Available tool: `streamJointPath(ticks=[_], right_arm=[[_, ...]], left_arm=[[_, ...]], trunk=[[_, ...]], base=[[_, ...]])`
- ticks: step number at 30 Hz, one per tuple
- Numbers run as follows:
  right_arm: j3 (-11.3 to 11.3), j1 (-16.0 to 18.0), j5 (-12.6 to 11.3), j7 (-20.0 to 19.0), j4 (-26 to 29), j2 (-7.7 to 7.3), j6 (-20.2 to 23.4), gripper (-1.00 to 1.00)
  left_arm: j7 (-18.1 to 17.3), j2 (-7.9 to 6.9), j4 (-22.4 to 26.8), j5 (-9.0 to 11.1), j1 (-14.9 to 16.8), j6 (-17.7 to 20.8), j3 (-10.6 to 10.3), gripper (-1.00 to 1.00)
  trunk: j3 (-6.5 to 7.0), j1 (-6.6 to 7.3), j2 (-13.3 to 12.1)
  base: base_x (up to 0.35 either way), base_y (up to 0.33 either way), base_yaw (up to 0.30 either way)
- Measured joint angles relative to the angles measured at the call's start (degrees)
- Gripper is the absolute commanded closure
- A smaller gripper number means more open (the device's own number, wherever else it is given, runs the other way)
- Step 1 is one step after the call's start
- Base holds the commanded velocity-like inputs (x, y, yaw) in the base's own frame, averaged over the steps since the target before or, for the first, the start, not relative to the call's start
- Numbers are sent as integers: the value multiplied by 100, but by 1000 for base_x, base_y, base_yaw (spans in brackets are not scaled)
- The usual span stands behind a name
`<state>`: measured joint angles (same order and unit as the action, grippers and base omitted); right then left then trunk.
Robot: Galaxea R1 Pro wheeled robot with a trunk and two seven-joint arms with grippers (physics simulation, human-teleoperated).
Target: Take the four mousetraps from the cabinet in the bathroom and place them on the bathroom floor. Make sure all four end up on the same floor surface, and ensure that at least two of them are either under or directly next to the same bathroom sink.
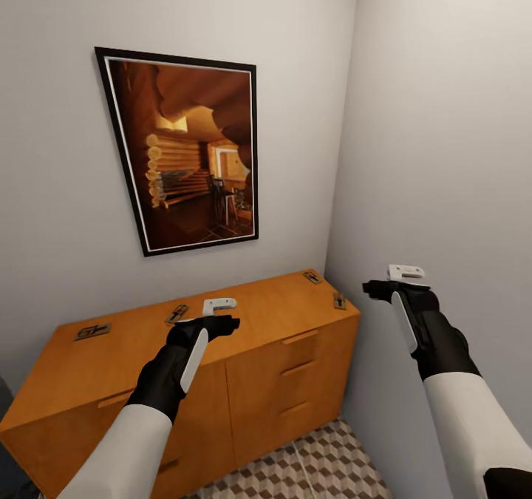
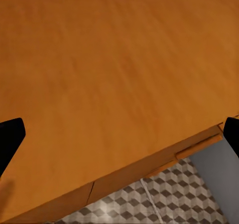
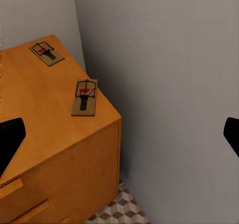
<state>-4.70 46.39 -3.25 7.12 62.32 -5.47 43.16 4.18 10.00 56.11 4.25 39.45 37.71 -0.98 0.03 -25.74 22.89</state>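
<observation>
Both grippers, left (image 1: 222,314) and right (image 1: 395,281), hang open and empty, only the left one over the orange-brown cabinet (image 1: 288,381), where four unlabelled wooden mousetraps (image 3: 84,97) lie flat.

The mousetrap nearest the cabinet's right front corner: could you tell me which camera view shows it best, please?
The right wrist view: the mousetrap lies close, its wire and red mark clear, on the cabinet. The head view shows it small.

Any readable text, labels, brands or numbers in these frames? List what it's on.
None readable.
Mousetraps on the cabinet: a red mark on each board, no letters legible.
Framed picture on the wall: a log-cabin interior, no caption or signature visible.
Grippers, left and right: plain, no markings.
</observation>
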Motion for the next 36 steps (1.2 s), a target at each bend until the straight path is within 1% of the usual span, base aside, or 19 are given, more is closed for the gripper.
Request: streamJointPath(ticks=[3,5,7,12,16,17,18,23,24,26,28,29,30,31,32,33,36], right_arm=[[14,0,-9,-4,-6,25,7,-100],[29,0,-13,-7,-12,85,17,-100],[45,0,-17,-8,-29,209,31,-100],[62,0,-7,-8,-198,247,72,-100],[346,0,0,7,-362,292,308,-100],[479,0,5,11,-395,305,393,-100],[539,0,13,10,-407,311,426,-100],[749,-1,11,10,-485,331,493,-100],[760,-1,13,17,-521,331,501,-100],[778,13,22,31,-733,332,505,-100],[783,93,27,46,-1057,333,479,-100],[785,175,29,53,-1323,333,416,-100],[784,222,28,56,-1471,334,357,-100],[782,318,25,60,-1743,336,189,-100],[781,378,22,62,-1880,337,84,-100],[780,514,18,65,-2135,341,-106,-100],[780,804,13,70,-2617,351,-344,-100]], left_arm=[[11,0,0,-2,0,-3,0,-100],[23,0,0,-4,0,-1,1,-100],[29,0,0,-5,0,-10,1,-100],[29,0,0,-5,-3,-18,1,-100],[32,0,-2,-5,-1,-23,1,-100],[31,0,-3,-5,-2,-23,1,-100],[30,0,-2,-5,-3,-25,1,-100],[28,0,-3,-5,-4,-32,1,-100],[28,0,-3,-5,-5,-32,1,-100],[27,0,-4,-5,-2,-33,1,-100],[27,0,-7,-5,-5,-33,1,-100],[27,0,-8,-5,-5,-33,1,-100],[27,0,-8,-5,-6,-33,1,-100],[27,0,-8,-5,-5,-33,1,-100],[27,0,-9,-5,-6,-33,1,-100],[27,0,-9,-5,-7,-36,1,-100],[23,0,-9,-5,-6,-40,1,-100]], trunk=[[0,0,0],[0,1,-1],[0,-3,-4],[0,-2,-2],[0,-2,-1],[0,-2,-1],[0,-2,-1],[0,-2,-1],[0,-2,-1],[0,-2,-2],[0,-2,-2],[0,-2,-2],[0,-2,-2],[0,-2,-2],[0,-2,-2],[1,-2,-2],[0,-2,-1]], base=[[248,0,0],[266,0,0],[69,0,0],[23,0,0],[4,0,0],[2,0,0],[2,0,0],[0,0,0],[0,0,0],[0,0,0],[0,0,0],[0,0,0],[0,0,0],[0,0,0],[0,0,0],[0,0,0],[0,0,0]])
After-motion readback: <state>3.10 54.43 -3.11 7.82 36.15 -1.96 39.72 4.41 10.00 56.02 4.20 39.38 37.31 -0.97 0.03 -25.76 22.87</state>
